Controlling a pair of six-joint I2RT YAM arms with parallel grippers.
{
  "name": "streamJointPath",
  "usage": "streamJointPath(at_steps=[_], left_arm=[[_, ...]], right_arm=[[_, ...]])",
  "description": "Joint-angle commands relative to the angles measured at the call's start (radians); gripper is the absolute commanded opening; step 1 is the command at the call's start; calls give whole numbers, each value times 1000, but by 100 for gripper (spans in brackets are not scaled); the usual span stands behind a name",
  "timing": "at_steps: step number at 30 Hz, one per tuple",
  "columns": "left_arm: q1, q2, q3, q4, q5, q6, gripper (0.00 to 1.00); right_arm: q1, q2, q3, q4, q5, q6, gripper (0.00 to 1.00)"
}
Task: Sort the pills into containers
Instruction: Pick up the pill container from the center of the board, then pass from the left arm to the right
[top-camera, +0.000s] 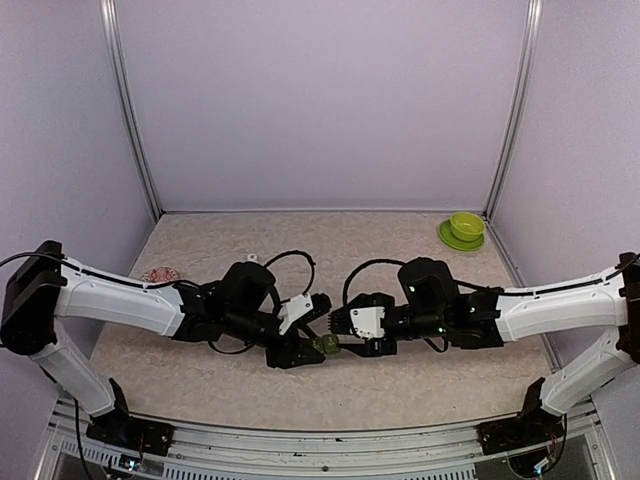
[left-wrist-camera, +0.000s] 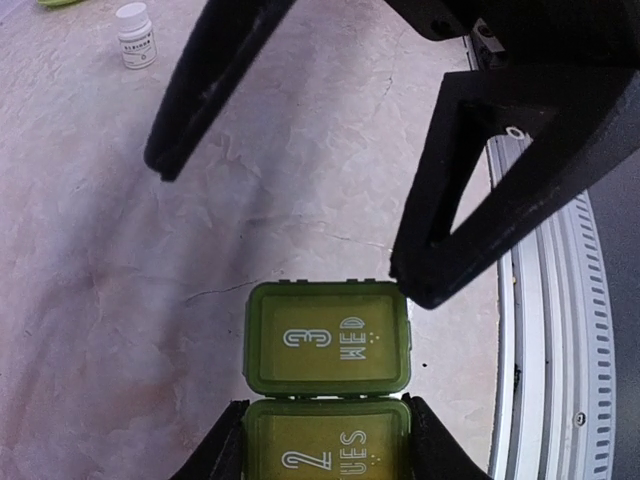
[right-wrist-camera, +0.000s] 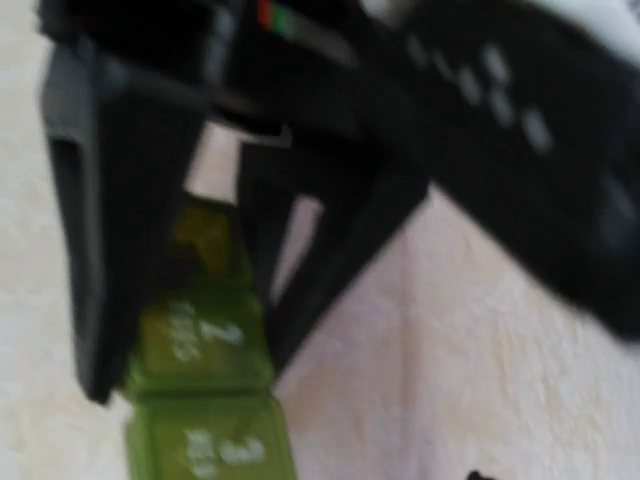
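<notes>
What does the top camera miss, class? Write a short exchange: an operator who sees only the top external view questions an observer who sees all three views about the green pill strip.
Operator: Are the lids open?
Observer: No. The left wrist view shows two lids of the pill strip, both shut.
Operator: Where along it does the left pincer grip?
Observer: The left pincer clamps the sides of the compartment marked 2 TUES; the one marked 3 WED sticks out beyond it.

Table layout
Dark green plastic three-compartment strip at front middle of the table; lime-green bowl on saucer far behind, rightward.
</notes>
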Motion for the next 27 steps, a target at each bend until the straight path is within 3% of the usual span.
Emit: streamJointPath(at_steps=[1,6,15,27], left_arm=[[-20,-35,23,-11,2,8,25],[-30,-60,16,-12,-24,14,25],[-68,-92,17,-16,-45,32,25],[-99,-118,23,-20,-84,39,25]], right_arm=[[34,-11,34,-101,-1,13,62],[35,-22,62,-180,-54,34,64],[35,-98,5,-97,-90,56,68],[30,-48,32,-153,-159,99,68]])
